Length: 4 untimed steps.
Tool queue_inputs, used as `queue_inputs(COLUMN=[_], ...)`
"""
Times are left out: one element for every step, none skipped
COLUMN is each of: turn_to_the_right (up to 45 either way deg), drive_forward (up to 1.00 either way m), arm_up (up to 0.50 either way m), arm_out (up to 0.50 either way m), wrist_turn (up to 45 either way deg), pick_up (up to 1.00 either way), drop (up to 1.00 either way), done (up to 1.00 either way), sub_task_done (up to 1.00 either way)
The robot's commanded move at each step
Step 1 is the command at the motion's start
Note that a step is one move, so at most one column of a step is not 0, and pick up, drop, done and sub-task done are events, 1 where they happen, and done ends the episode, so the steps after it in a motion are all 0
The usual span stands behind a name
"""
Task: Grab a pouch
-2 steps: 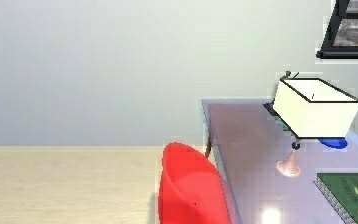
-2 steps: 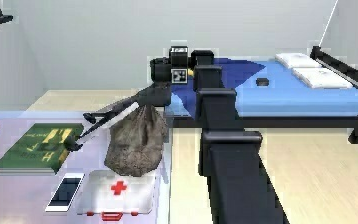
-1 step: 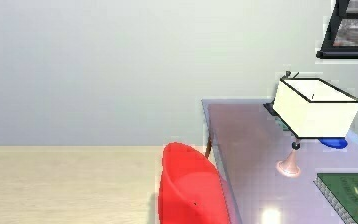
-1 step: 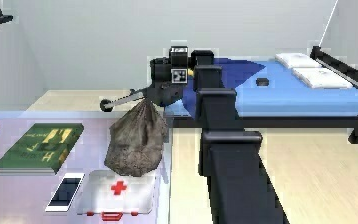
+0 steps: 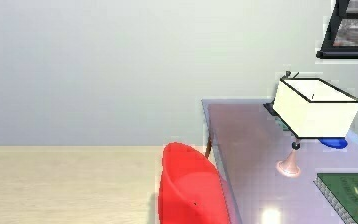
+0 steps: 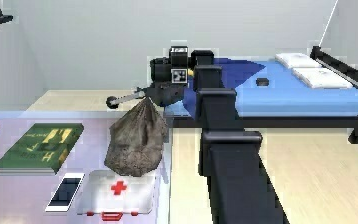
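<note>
Against the pale wall a red chair [image 5: 192, 185] stands at the near edge of a long grey-violet surface [image 5: 242, 130]. Farther right on it is a lamp with a boxy white shade [image 5: 315, 105], a small blue thing just beside its foot.

Out to the arm's side, that surface carries a green book [image 6: 42, 147] at the far left. Next, toward the near edge, lies a white phone [image 6: 65, 192], then a white first-aid case with a red cross [image 6: 117, 195]. Just behind the case is the pouch [image 6: 137, 140], a crumpled grey-brown sack, its top right under the claw [image 6: 127, 97]. I can't make out whether it hangs free or rests on the surface, so I cannot tell whether the claw has hold of it, nor how wide it is set. Right of the pouch the dark arm [image 6: 232, 170] reaches up from below. Beyond it stands a bed [image 6: 277, 95] with a blue cover and white pillows [image 6: 307, 65].
</note>
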Motion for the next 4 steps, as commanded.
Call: queue_inputs(turn_to_the_right=[0.0,0.0,0.0,0.0], drive_forward=[0.00,0.00,0.00,0.00], arm_up=[-0.30,0.00,0.10,0.00], arm_out=[0.00,0.00,0.00,0.00], wrist_turn=[0.0,0.0,0.0,0.0], pick_up=[0.00,1.00,0.00,0.00], drop=[0.00,0.00,0.00,0.00], done=[0.00,0.00,0.00,1.00], sub_task_done=[0.00,0.00,0.00,0.00])
